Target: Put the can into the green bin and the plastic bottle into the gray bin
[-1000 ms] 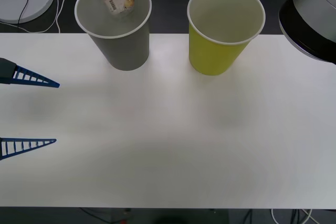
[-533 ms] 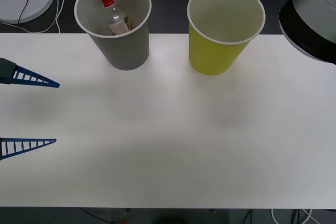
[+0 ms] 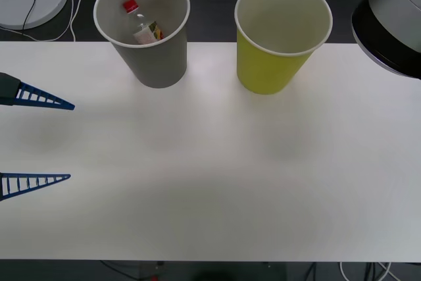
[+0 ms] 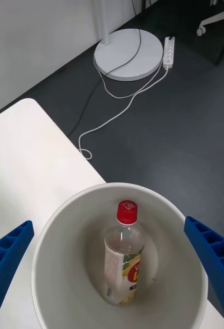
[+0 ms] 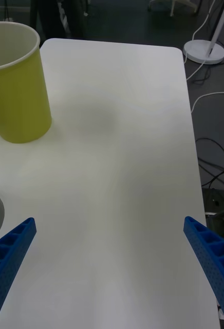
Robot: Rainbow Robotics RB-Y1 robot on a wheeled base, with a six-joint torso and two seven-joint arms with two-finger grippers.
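I see the bottle [image 3: 141,23] lying tilted inside the gray bin [image 3: 152,64], red cap up against the far wall, base down near the bottom; from the right wrist it leans on the pale inner wall [image 4: 123,254]; the gray bin stands at the table's [image 3: 210,176] far edge on my left, the green bin [image 3: 279,64] beside it on my right, the two apart and both upright; the right gripper [image 4: 112,277] hangs above the gray bin, its blue fingers [image 4: 209,252] spread wide to either side of the rim and holding nothing; the left gripper [image 3: 36,137] sits over the left side of the table, fingers [image 3: 43,99] far apart and gripping nothing; from the left wrist I see the green bin [image 5: 17,97] standing on the white tabletop; I cannot see any can
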